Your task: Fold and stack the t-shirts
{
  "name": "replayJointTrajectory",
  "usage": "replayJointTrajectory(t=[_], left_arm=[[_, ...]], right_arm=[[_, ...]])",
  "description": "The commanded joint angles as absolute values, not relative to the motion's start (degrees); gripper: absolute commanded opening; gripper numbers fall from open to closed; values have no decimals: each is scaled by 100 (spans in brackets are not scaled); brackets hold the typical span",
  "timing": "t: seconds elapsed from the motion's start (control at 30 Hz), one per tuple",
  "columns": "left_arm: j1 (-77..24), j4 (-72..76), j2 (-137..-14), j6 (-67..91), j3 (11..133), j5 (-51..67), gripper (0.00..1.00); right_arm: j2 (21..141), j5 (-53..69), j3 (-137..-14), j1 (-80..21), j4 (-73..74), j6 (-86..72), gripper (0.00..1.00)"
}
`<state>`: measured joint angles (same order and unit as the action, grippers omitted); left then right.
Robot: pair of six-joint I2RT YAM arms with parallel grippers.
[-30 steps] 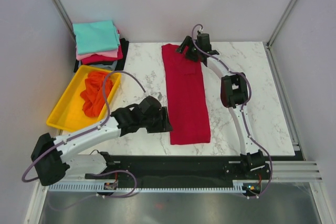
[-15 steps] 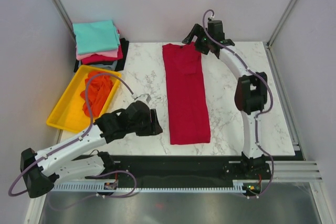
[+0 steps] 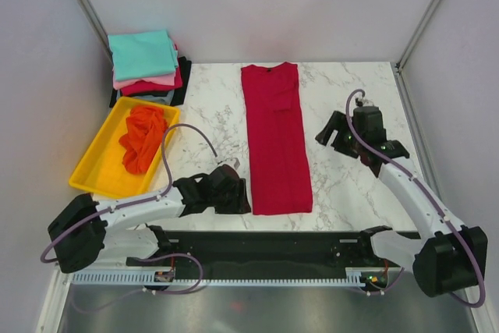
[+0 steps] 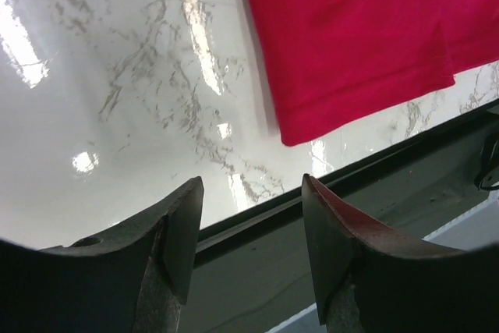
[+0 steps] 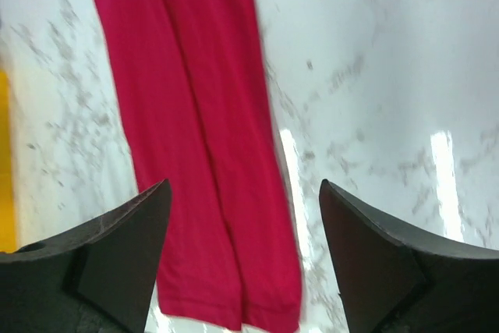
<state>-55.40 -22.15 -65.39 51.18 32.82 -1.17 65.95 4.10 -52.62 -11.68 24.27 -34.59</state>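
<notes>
Crimson t-shirt (image 3: 273, 138) noted flat on table (image 3: 210, 107), folded into long narrow strip, collar at far end. Left gripper (image 4: 249, 193) found just beside strip's near left corner, fingers moderately parted, nothing held. Right gripper (image 5: 245, 193) located well right of strip, fingers spread wide, empty. Strip cut off by frame in both wrist views; right wrist view blurred. Orange t-shirt (image 3: 142, 138) seen crumpled in yellow tray (image 3: 90, 181), well left of strip. Folded stack (image 3: 144, 60) recorded left of collar end: teal on top, lower layers shown as edges only, count not determinable.
</notes>
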Motion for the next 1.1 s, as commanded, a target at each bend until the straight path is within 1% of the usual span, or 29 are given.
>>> replayJointTrajectory(t=[0.0,0.17,0.27,0.37,0.47,0.57,0.6,0.63,0.67,0.7,0.73,0.8,0.83,0.93,1.07], left_arm=[[-5651,-1276,-6977,5317,3454,-149,62],[-5713,-906,-7742,5458,3533,-202,61],[-5801,-695,-7971,5607,3498,-246,60],[-5985,-615,-8042,5660,3568,-421,59],[-6073,-624,-8103,5695,3630,-545,56],[-6082,-615,-8200,5739,3621,-562,48],[-6091,-615,-8218,5748,3604,-562,39],[-6091,-607,-8226,5757,3595,-562,34],[-6091,-606,-8218,5774,3560,-580,28],[-6091,-615,-8200,5792,3533,-580,19],[-6091,-598,-8139,5818,3472,-606,16],[-6091,-589,-8086,5853,3428,-615,11],[-6091,-589,-8051,5854,3410,-624,11],[-6091,-589,-8051,5854,3410,-615,9],[-6091,-571,-8068,5854,3393,-589,8]], right_arm=[[5953,264,-4607,-1388,2900,-3392,84],[5476,281,-3448,-1942,2997,-3752,82],[5283,299,-3078,-2249,2822,-3946,81],[5299,123,-3006,-2609,2777,-4078,81],[5370,35,-2988,-2873,2760,-4183,81],[5388,35,-2927,-3119,2760,-4280,80],[5344,-87,-2901,-3172,2768,-4324,79],[5318,-123,-2866,-3303,2812,-4394,78],[5283,-167,-2787,-3374,2830,-4447,74],[5195,-193,-2734,-3436,2856,-4499,71],[5133,-193,-2585,-3576,2856,-4639,65],[5010,-202,-2427,-3708,2839,-4772,59],[4992,-220,-2356,-3857,2778,-4851,58],[5036,-272,-2058,-4060,2515,-5036,57],[5334,-386,-2048,-4087,2259,-4992,56]])
